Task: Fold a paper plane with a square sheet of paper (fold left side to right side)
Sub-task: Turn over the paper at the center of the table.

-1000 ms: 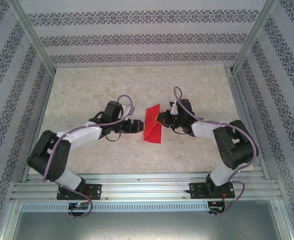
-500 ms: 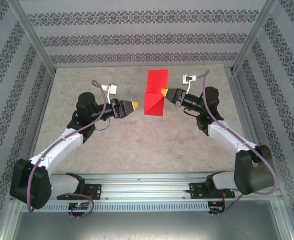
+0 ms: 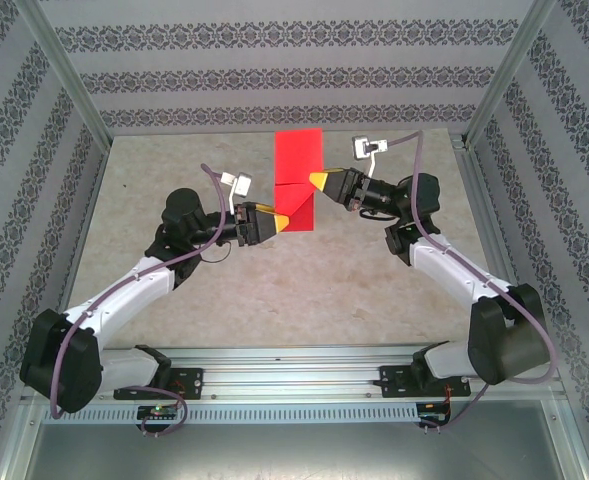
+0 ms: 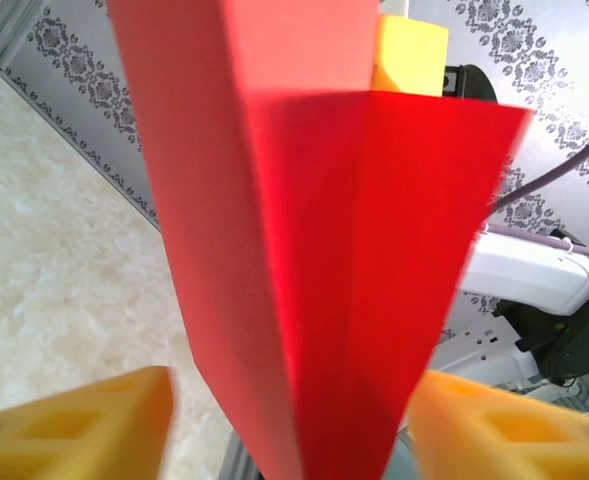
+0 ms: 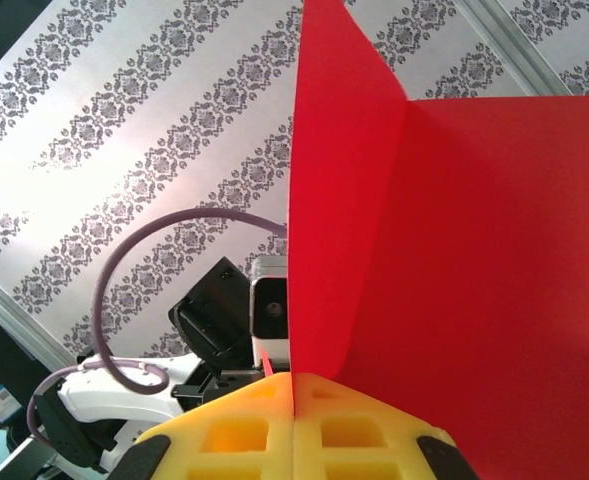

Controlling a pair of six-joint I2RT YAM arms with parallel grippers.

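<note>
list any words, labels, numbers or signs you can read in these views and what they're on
None can be read.
sheet of paper: plain red, no marks on any face that shows.
walls: ornament stripes, no letters.
small board, bottom left of the top view: too small to read.

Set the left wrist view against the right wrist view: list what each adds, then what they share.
Left wrist: the marbled tabletop, and the left gripper open, a finger either side of the sheet of paper. Right wrist: the right gripper shut on the sheet's edge. Shared: the folded red sheet held up off the table, and the patterned wall.
</note>
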